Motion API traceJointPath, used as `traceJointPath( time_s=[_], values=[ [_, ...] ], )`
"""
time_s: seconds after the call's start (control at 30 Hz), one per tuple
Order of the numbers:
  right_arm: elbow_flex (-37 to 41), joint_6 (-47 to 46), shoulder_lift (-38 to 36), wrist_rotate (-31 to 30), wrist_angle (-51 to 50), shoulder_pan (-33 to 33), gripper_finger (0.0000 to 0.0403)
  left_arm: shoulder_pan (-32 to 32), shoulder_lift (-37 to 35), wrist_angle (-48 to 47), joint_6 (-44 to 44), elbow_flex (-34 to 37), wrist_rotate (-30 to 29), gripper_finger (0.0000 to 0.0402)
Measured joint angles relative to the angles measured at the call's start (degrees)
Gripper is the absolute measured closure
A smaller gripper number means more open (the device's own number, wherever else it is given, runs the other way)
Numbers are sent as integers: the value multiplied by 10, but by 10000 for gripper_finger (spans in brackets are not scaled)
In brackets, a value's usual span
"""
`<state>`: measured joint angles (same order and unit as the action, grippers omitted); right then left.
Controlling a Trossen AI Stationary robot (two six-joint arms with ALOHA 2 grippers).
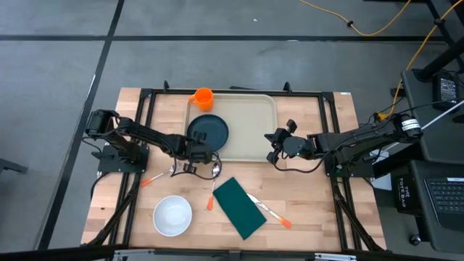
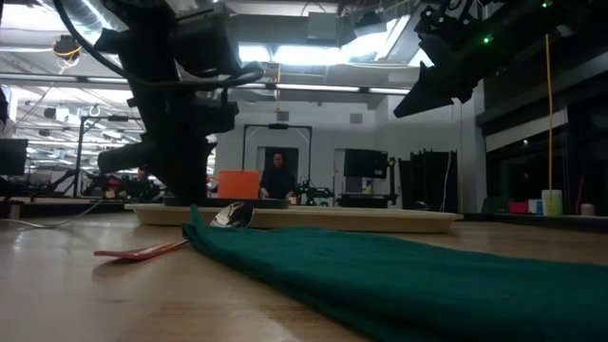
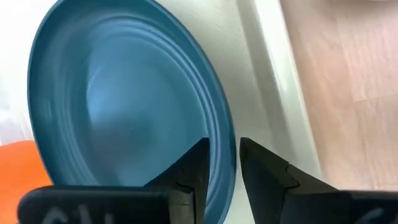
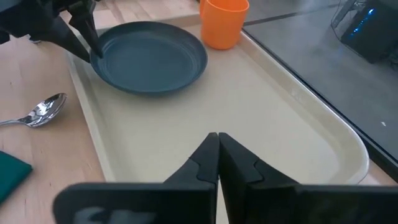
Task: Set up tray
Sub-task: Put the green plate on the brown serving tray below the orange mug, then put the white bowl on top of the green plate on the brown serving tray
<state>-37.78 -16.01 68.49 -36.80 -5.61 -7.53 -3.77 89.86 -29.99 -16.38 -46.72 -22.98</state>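
Observation:
The beige tray (image 1: 250,123) lies at the table's far middle. On its left part rests a dark blue plate (image 1: 209,130), also in the right wrist view (image 4: 152,56). An orange cup (image 1: 202,98) stands at the tray's far left corner. My left gripper (image 1: 197,154) sits at the plate's near rim, part open around it. My right gripper (image 1: 278,145) hovers shut above the tray's right near part (image 4: 261,106), touching nothing. In the low view the right gripper (image 2: 418,95) is well above the tray (image 2: 380,220). My left gripper (image 3: 224,168) has the plate's near rim (image 3: 229,146) between its two fingers, one finger (image 3: 196,165) over the plate's inside and one outside over the tray. It comes slanting down from the table's near-left side (image 4: 87,43). The plate lies on the tray.
A spoon (image 1: 215,170) lies on the wood just near of the tray. A dark green napkin (image 1: 239,208) lies at near centre with orange-handled utensils (image 1: 270,214) beside it. A white bowl (image 1: 172,215) sits near left. A person stands in the room behind (image 2: 277,176).

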Motion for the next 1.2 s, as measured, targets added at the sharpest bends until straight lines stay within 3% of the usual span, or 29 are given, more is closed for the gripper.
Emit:
traceJointPath(
  time_s=[0.7, 1.2],
  values=[
    [17, 26, 0, 0, 31, 0, 391, -3, -99, -6, 39, -1, 19, 316],
    [17, 32, 0, 0, 45, 0, 391, -32, -104, -6, 38, -1, 14, 331]
  ],
)
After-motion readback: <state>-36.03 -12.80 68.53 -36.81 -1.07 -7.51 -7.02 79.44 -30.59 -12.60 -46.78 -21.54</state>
